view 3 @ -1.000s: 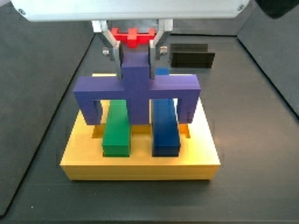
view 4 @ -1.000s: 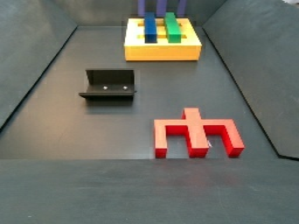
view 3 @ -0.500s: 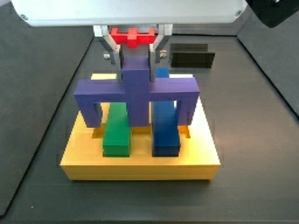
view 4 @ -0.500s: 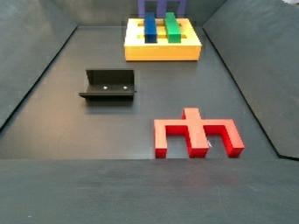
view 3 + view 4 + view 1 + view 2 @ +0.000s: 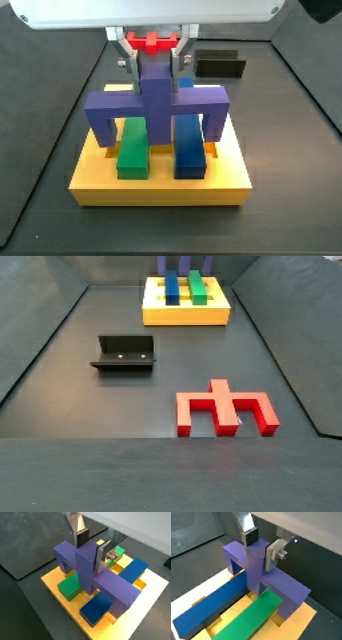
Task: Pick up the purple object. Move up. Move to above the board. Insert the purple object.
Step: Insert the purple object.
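The purple object [image 5: 154, 105] is held above the yellow board [image 5: 160, 188], its legs straddling the green bar [image 5: 132, 150] and the blue bar [image 5: 190, 150]. My gripper [image 5: 158, 65] comes down from above onto its raised central ridge. In both wrist views the fingers [image 5: 101, 558] [image 5: 273, 556] press against both sides of the ridge of the purple object [image 5: 100, 582] [image 5: 251, 562], so the gripper [image 5: 91, 548] [image 5: 262, 546] is shut on it. In a side view only the board [image 5: 185, 316] and the piece's lower parts [image 5: 163, 264] show at the far end.
A red notched block [image 5: 225, 409] lies on the dark floor, well away from the board. The dark fixture [image 5: 124, 354] stands between the two, to one side, and shows behind the board [image 5: 221, 65]. Sloping dark walls enclose the floor.
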